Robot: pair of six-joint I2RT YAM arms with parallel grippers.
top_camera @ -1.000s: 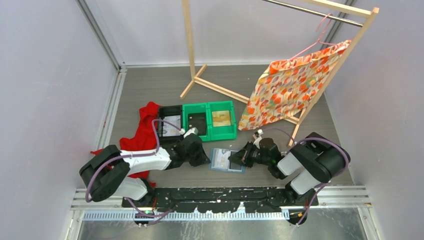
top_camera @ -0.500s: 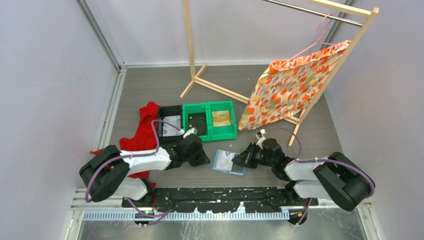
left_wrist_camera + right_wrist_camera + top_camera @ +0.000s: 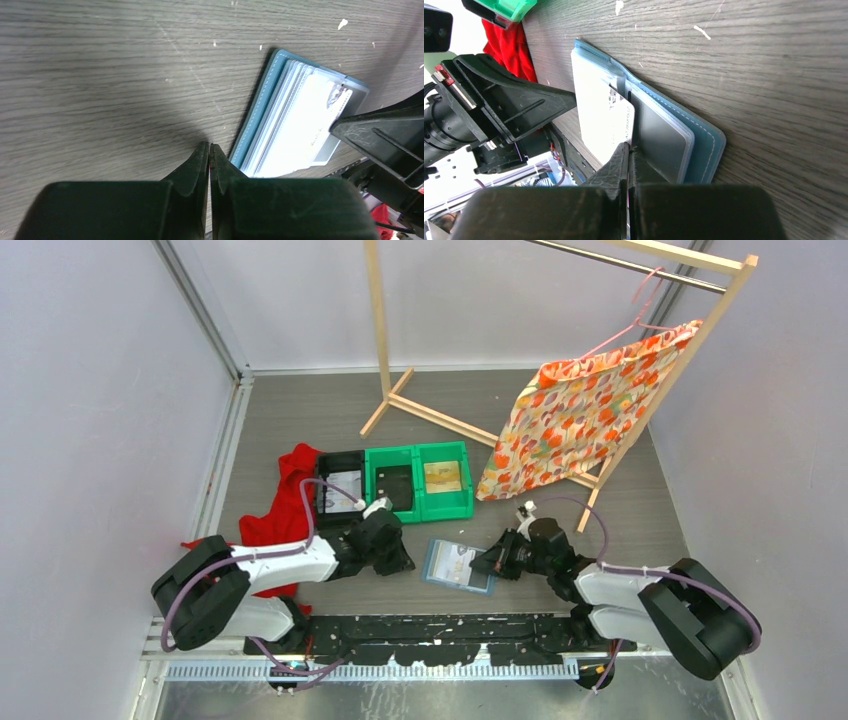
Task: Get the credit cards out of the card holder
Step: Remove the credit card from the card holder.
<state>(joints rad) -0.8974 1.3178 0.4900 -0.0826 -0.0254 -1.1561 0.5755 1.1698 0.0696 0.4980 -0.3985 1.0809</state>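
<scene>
The slate-blue card holder (image 3: 456, 568) lies open on the table between my two grippers. In the right wrist view the holder (image 3: 705, 134) shows a greyish card (image 3: 659, 135) in a pocket and a whitish card (image 3: 599, 110) sticking out of it. My right gripper (image 3: 628, 145) is shut on the edge of the whitish card; in the top view it (image 3: 487, 563) is at the holder's right edge. My left gripper (image 3: 209, 146) is shut and empty, its tips on the table at the holder's (image 3: 260, 107) left edge. The whitish card (image 3: 300, 135) reaches toward the right gripper's fingers.
Two green bins (image 3: 418, 480) and a black bin (image 3: 340, 492) stand just behind the holder. A red cloth (image 3: 285, 505) lies under the left arm. A wooden clothes rack (image 3: 420, 405) with a patterned orange cloth (image 3: 580, 410) stands at the back right.
My right arm has stretched out low and its gripper has drawn back a little to the right. The holder has shifted slightly toward the near edge. The left gripper stays beside the holder.
</scene>
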